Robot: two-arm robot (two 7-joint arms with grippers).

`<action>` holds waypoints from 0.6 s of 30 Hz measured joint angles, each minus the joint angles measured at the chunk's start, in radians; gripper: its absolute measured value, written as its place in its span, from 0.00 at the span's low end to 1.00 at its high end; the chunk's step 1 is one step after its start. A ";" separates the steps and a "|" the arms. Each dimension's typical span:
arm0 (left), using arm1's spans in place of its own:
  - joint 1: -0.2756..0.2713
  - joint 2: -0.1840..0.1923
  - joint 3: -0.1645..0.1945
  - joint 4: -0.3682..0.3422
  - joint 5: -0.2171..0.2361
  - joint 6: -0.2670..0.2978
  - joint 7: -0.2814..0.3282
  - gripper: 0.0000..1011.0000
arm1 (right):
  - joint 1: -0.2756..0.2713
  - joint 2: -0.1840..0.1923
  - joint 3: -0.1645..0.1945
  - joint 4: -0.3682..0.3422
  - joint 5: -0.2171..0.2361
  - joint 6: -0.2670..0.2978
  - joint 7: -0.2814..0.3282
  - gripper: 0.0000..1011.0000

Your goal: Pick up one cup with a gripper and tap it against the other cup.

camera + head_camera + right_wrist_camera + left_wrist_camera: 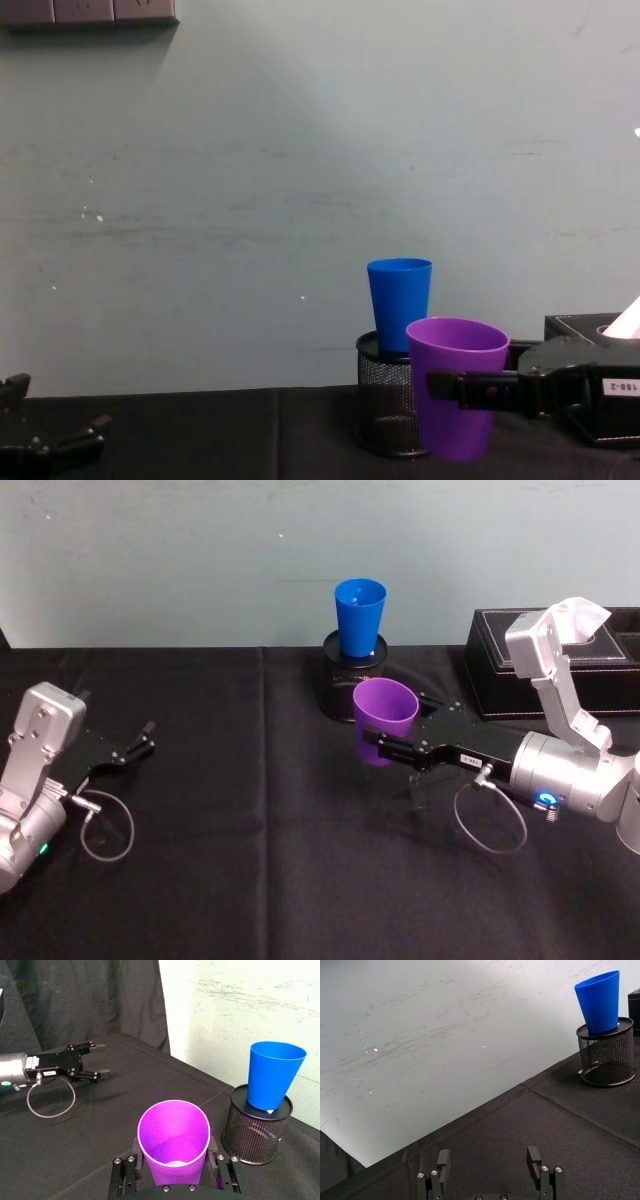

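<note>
Black cloth (250, 880); purple cup (383, 718) half-hides right gripper (372, 745) jaws clamping it; left gripper (138, 745) agape

The base of the blue cup (360, 615) rests on top of the upturned black mesh pen holder (335, 688), and the fingers of the right gripper (370, 742) cover part of the lower wall of the purple cup (385, 708). In the chest view the purple cup hides the holder's right side. The black box (490, 670) is partly masked by the right arm and cut by the head view's edge, and the left gripper (488, 1157) is cut off below its fingers in the left wrist view.
</note>
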 joint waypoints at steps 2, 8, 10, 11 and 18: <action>0.000 0.000 0.000 0.000 0.000 0.000 0.000 0.99 | 0.000 0.000 0.000 0.000 0.000 0.000 0.000 0.72; 0.000 0.000 0.000 0.000 0.000 0.000 0.000 0.99 | -0.001 0.000 0.000 0.001 -0.002 -0.001 0.000 0.72; 0.000 0.000 0.000 0.000 0.000 0.000 0.000 0.99 | -0.001 0.000 0.000 0.001 -0.003 -0.001 0.000 0.72; 0.000 0.000 0.000 0.000 0.000 0.000 0.000 0.99 | -0.001 0.000 0.000 0.001 -0.003 -0.001 0.001 0.72; 0.000 0.000 0.000 0.000 0.000 0.000 0.000 0.99 | -0.001 0.000 0.001 0.001 -0.003 -0.002 0.001 0.72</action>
